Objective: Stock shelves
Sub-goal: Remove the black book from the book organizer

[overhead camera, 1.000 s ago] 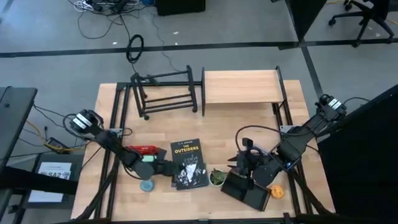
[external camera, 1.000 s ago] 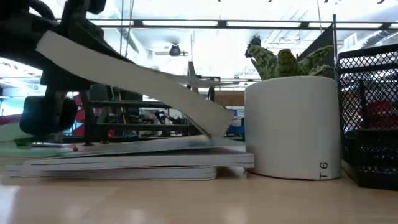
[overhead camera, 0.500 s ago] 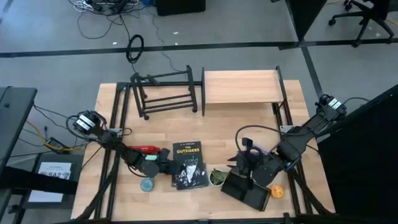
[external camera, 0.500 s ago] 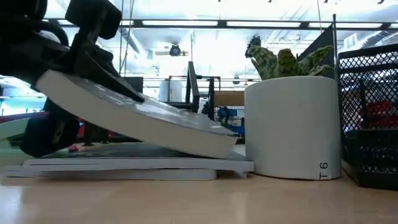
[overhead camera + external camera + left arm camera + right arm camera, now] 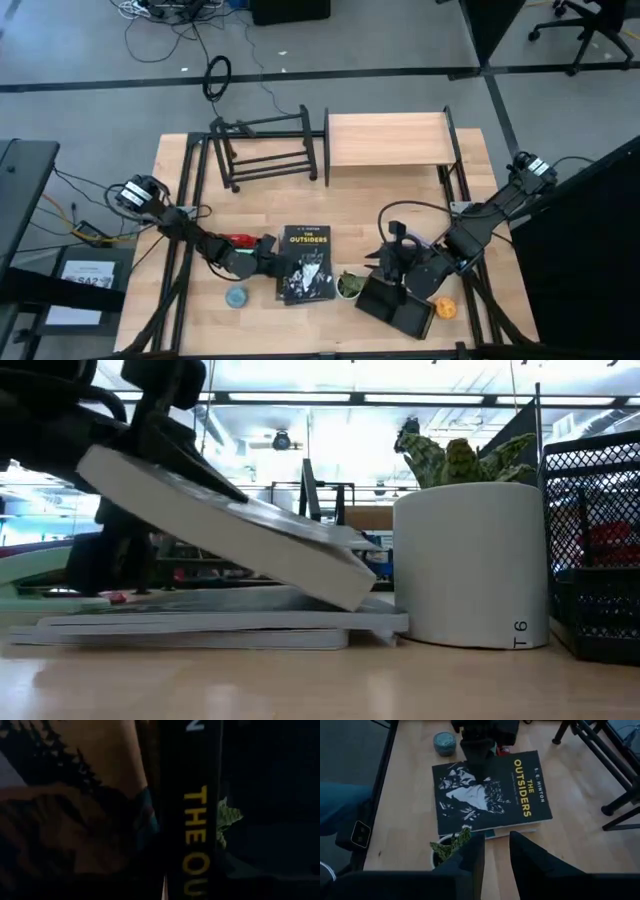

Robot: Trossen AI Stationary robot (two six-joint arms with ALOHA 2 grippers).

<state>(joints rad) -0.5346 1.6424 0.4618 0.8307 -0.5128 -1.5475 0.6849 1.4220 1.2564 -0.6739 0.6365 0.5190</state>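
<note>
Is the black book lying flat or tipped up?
Tipped up. In the low view the book slants, one edge raised by the left pincer, the other edge down on the flat stack beneath.

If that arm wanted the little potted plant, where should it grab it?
Best by the white pot's round wall, jaws coming in level from the side to straddle it. The pot stands upright with straight sides, while the leaves on top are spiky and soft. The book and mesh organizer crowd two sides, so the table's front edge looks freest.
</note>
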